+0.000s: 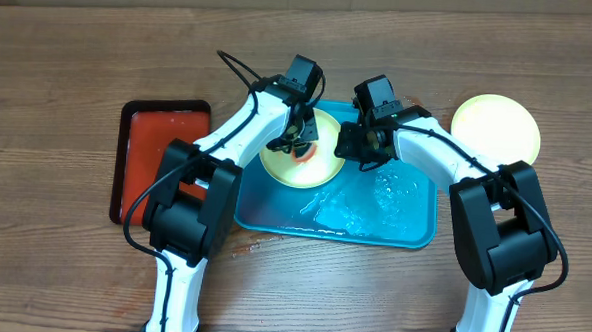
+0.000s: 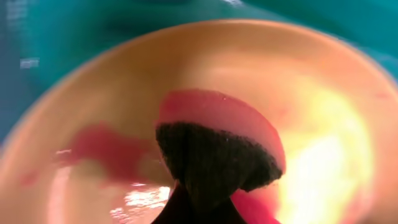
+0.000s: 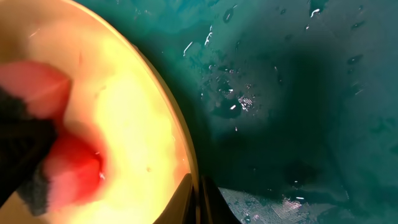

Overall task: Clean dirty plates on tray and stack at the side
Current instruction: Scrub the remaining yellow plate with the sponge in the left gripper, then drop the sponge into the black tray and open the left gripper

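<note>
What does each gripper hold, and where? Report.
Left gripper pinches the red sponge by one end; right gripper clamps the yellow-green plate by its rim.

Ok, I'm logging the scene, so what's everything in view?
tray: one, turquoise, wet, table centre.
smeared plate: one, yellow-green with red smears, on the tray's left part.
second plate: one, yellow-green, on the table right of the tray.
red tray: one, red with black rim, left of the tray.
sponge: one, red with dark pad, on the smeared plate.
table: one, brown wood, under everything.
left gripper: one, black, holding the sponge.
right gripper: one, black, pinching the smeared plate's rim.
</note>
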